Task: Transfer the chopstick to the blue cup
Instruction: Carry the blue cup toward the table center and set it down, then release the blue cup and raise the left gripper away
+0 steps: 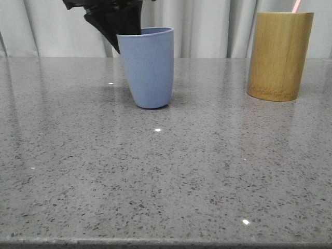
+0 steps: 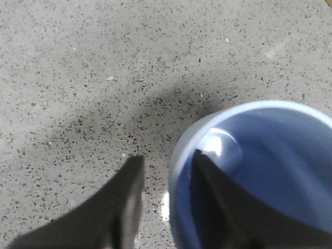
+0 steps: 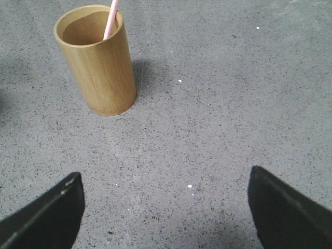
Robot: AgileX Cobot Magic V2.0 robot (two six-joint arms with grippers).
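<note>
The blue cup (image 1: 150, 67) stands left of the table's centre, tipped a little to the left. It is empty in the left wrist view (image 2: 275, 171). My left gripper (image 1: 118, 41) comes down at the cup's left rim. It is open and straddles the rim (image 2: 168, 155), with one finger inside the cup and the other outside, a gap away from the wall. One pale pink chopstick (image 1: 296, 5) stands in the bamboo holder (image 1: 280, 54) at the right. My right gripper (image 3: 166, 181) is wide open and empty above bare table, well short of the holder (image 3: 98, 65) and chopstick (image 3: 110, 18).
The grey speckled table (image 1: 166, 171) runs to a front edge at the bottom of the front view. White curtains (image 1: 207, 26) hang behind the table. The cup and holder stand about two cup-widths apart.
</note>
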